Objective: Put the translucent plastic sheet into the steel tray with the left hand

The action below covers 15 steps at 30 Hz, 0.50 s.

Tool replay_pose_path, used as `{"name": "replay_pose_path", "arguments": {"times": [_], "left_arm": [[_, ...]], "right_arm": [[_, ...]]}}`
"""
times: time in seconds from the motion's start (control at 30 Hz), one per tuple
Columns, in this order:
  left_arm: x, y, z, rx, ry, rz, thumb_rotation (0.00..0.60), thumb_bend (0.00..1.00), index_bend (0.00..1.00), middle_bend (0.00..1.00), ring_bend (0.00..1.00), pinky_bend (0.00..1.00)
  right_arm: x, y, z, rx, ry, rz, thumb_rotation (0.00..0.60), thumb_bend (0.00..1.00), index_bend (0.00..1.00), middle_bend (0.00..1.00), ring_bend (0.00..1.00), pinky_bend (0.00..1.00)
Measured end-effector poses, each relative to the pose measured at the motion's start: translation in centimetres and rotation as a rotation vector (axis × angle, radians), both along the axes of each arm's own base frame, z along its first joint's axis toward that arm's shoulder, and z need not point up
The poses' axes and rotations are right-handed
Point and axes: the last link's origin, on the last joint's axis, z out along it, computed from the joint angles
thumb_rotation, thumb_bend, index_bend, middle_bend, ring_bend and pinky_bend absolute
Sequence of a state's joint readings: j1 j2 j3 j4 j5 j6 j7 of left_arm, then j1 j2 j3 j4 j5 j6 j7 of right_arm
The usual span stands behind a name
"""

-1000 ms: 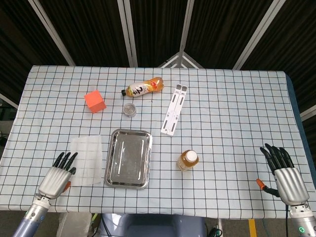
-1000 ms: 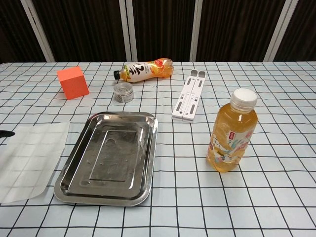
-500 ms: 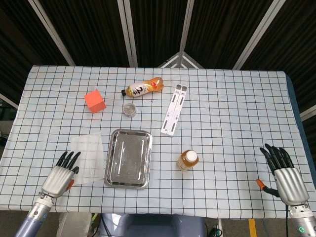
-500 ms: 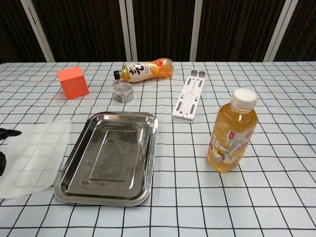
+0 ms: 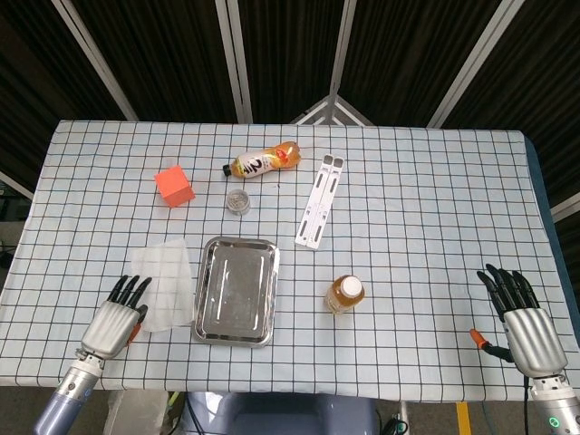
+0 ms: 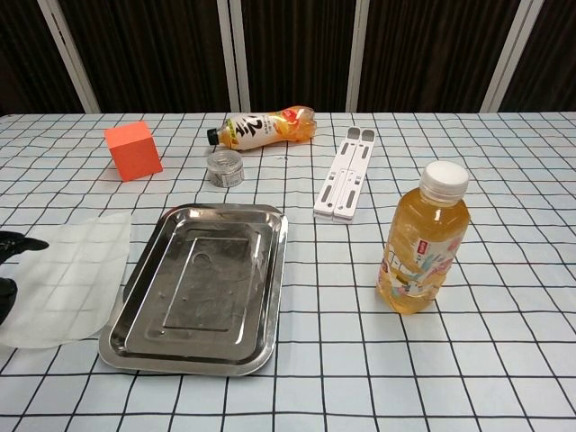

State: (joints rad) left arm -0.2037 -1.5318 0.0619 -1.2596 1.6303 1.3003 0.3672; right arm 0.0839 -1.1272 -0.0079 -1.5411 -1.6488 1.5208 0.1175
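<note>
The translucent plastic sheet (image 5: 163,283) lies on the checked cloth just left of the steel tray (image 5: 237,290), its right edge close to the tray's rim. In the chest view the sheet (image 6: 70,277) looks slightly curled at its near edge beside the tray (image 6: 270,297). My left hand (image 5: 115,322) sits at the sheet's near-left corner with its fingers stretched out. Its dark fingertips (image 6: 20,243) touch the sheet's left edge. No grip on the sheet shows. My right hand (image 5: 523,322) hovers open above the table's near right, far from everything.
A capped bottle of amber drink (image 5: 345,294) stands right of the tray. Further back are an orange cube (image 5: 173,186), a small round tin (image 5: 238,200), a lying bottle (image 5: 264,161) and a white folding stand (image 5: 320,200).
My left hand has moved forward and right onto the sheet's near-left corner. The sheet has shifted slightly away and toward the tray, and its near edge has curled. The right hand stayed still.
</note>
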Motion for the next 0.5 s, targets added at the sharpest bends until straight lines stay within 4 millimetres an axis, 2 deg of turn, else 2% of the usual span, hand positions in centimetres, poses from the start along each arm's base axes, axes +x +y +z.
{"name": "replay_pose_path", "arguments": {"times": [0.3, 0.5], "left_arm": [[1.1, 1.4, 1.6, 0.080, -0.043, -0.027, 0.600, 0.52, 0.60, 0.05, 0.00, 0.00], [3.5, 3.2, 4.0, 0.161, -0.114, -0.076, 0.600, 0.52, 0.60, 0.05, 0.00, 0.00]], "right_arm": [[0.0, 0.0, 0.1, -0.002, -0.003, 0.002, 0.600, 0.29, 0.00, 0.00, 0.00, 0.00], [0.1, 0.0, 0.0, -0.003, -0.002, 0.005, 0.600, 0.29, 0.00, 0.00, 0.00, 0.00]]}}
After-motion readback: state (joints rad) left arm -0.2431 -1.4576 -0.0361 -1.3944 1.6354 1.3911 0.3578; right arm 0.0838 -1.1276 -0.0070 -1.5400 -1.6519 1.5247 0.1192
